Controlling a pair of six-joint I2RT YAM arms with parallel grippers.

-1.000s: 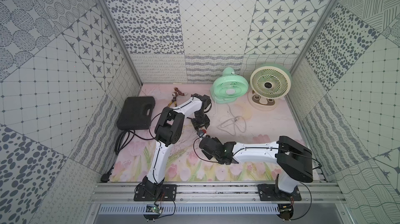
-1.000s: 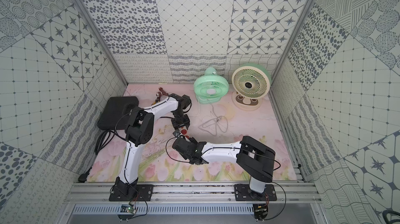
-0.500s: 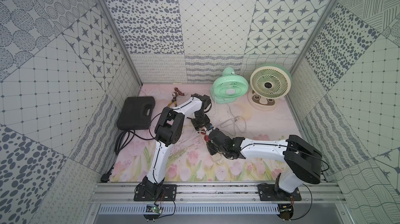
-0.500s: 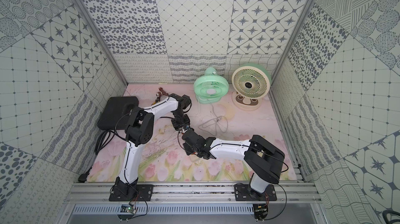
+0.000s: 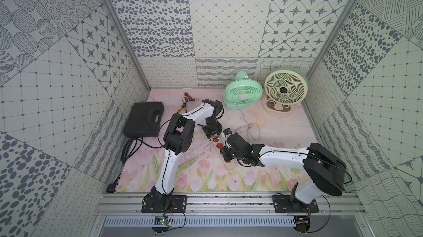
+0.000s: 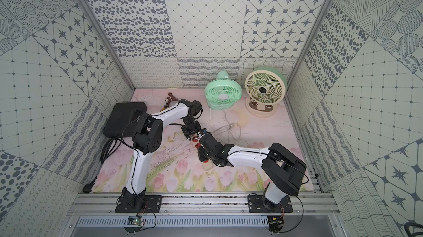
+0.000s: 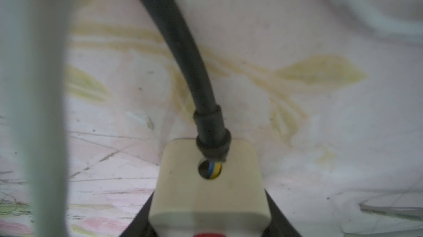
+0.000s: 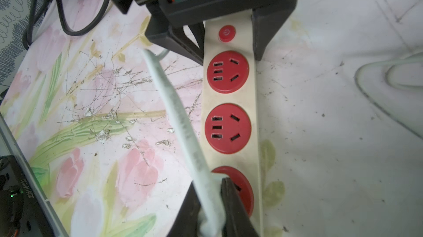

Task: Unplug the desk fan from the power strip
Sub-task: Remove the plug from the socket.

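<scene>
The cream power strip (image 8: 230, 100) with round red sockets lies aslant on the floral mat (image 5: 206, 178). My left gripper (image 7: 209, 224) is shut on its switch end (image 5: 211, 132), where the black cord (image 7: 183, 41) enters. My right gripper (image 8: 211, 206) is shut on a white plug over the third socket (image 5: 225, 153). Whether its prongs sit in the socket is hidden. The plug's white cord (image 8: 176, 109) runs back past the left gripper toward the mint green desk fan (image 5: 243, 93) at the back wall, seen in both top views (image 6: 223, 92).
A cream fan (image 5: 285, 89) stands right of the green one, with a loose coil of pale cord (image 5: 249, 128) in front. A black case (image 5: 144, 122) and a coiled black cable (image 5: 131, 146) lie at the left. Pliers (image 5: 183, 108) rest near the back.
The right arm's elbow has swung out to the right, and its gripper has shifted slightly to the right too. The left arm has stayed put.
</scene>
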